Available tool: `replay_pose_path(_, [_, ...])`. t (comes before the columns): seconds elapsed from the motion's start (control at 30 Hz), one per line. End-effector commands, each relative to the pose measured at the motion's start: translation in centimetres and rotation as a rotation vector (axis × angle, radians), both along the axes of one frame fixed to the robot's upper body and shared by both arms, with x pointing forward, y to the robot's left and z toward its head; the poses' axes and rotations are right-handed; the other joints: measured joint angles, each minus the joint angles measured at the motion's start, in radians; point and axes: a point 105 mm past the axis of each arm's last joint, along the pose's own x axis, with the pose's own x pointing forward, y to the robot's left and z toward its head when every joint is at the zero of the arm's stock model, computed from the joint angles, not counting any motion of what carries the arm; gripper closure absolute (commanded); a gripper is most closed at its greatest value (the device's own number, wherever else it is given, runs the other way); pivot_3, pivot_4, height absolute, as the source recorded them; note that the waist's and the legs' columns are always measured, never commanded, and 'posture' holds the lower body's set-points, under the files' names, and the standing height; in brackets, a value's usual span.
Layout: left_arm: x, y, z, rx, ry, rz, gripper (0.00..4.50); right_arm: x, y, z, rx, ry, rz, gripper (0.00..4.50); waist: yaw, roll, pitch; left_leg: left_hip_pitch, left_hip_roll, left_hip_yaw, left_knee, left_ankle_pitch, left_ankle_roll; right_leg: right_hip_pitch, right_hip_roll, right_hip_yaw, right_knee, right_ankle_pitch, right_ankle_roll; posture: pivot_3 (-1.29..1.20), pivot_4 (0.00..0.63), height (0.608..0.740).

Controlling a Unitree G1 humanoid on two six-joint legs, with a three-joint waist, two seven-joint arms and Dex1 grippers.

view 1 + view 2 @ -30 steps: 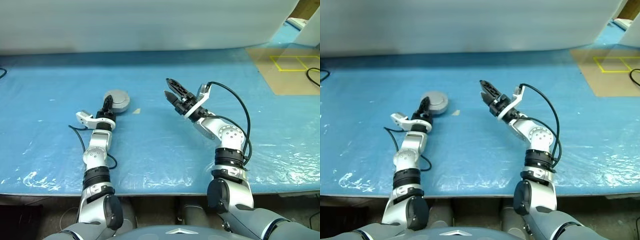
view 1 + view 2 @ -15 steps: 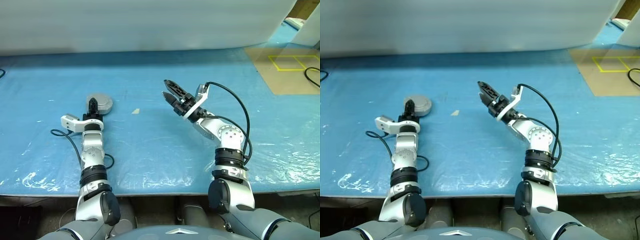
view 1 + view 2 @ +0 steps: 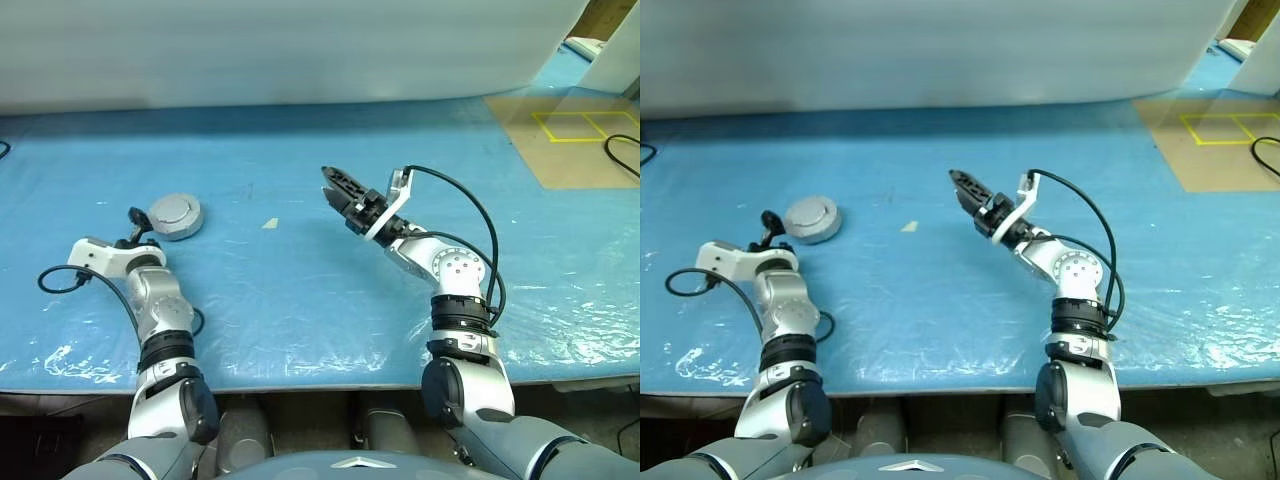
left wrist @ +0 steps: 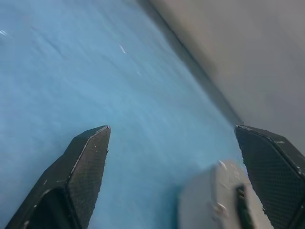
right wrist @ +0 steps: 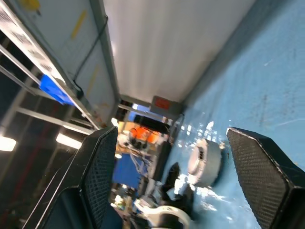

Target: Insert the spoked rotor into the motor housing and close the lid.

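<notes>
The motor housing (image 3: pixel 175 215) lies on the blue table as a plain grey puck, with the lid (image 3: pixel 811 212) down flat on it, smooth face up. The spoked rotor is out of view. My left gripper (image 3: pixel 140 226) is just left of the puck and open; in the left wrist view its fingers (image 4: pixel 88 157) stand wide apart and the puck (image 4: pixel 214 195) sits loose near one of them. Over the table's middle my right gripper (image 3: pixel 338 190) is raised, open and holding nothing. The right wrist view shows the puck (image 5: pixel 206 160) far off between its spread fingers.
A small pale scrap (image 3: pixel 270 223) lies between the two grippers. A brown board with yellow tape lines (image 3: pixel 570 140) covers the table's far right. A white panel (image 3: pixel 300 50) closes off the back. A black cable (image 3: pixel 70 280) loops by the left wrist.
My left gripper carried the grey puck to the left, set it on the table, then opened and drew away from it. The right gripper has barely moved.
</notes>
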Motion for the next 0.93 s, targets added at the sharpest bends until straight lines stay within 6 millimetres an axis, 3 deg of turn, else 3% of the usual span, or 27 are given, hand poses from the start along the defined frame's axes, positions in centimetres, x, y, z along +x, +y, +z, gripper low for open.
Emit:
replay_pose_path(0.03, [-0.7,0.8,1.7,0.143,-0.018,0.007,0.02,0.1,0.5,0.0,-0.125,-0.115,-0.034,0.65,0.002,0.0,0.0,0.0,0.0,0.0,0.0,0.0,0.0,0.0,0.0,0.0,0.0,0.0,0.0,0.0,0.15,0.74])
replay_pose_path(0.23, [-1.0,-2.1,6.3,0.433,-0.2,-0.271,0.02,-0.4,1.0,-1.1,-0.389,-0.402,-0.096,0.65,0.005,-0.002,0.0,-0.002,0.0,0.0,0.0,0.0,0.0,-0.001,-0.001,-0.001,0.0,0.0,0.0,0.0,0.15,0.74])
replay_pose_path(0.4, [-2.0,-5.3,8.7,0.618,-0.288,-0.551,0.02,-0.7,0.5,-1.5,-0.467,-0.514,-0.119,0.65,0.0,-0.002,0.0,-0.001,0.0,0.001,0.0,0.0,0.0,-0.001,-0.001,0.0,0.0,-0.002,-0.004,0.0,0.15,0.74])
replay_pose_path(0.7, [-4.3,-10.7,8.6,0.849,-0.275,-0.963,0.02,-1.3,-1.0,-1.8,-0.657,-0.747,-0.068,0.65,-0.001,-0.002,0.0,0.0,0.001,0.002,0.0,0.0,0.0,-0.002,0.0,0.0,0.0,-0.003,-0.004,0.0,0.15,0.74])
replay_pose_path(0.8, [-5.7,-12.2,7.5,0.919,-0.242,-1.103,0.0,-1.9,-1.5,-2.1,-0.706,-0.813,-0.016,0.08,-0.003,-0.002,0.0,0.0,0.001,0.002,0.0,0.0,0.0,-0.002,0.0,0.001,0.0,-0.003,-0.004,0.0,0.15,0.74])
replay_pose_path(0.93, [-6.4,-12.9,6.7,0.942,-0.227,-1.193,0.0,-2.3,-2.3,-2.9,-0.75,-0.85,-0.007,0.03,-0.003,-0.002,0.0,0.0,0.001,0.002,-0.001,0.0,0.0,-0.002,0.0,0.001,0.0,-0.003,-0.005,0.0,0.15,0.74])
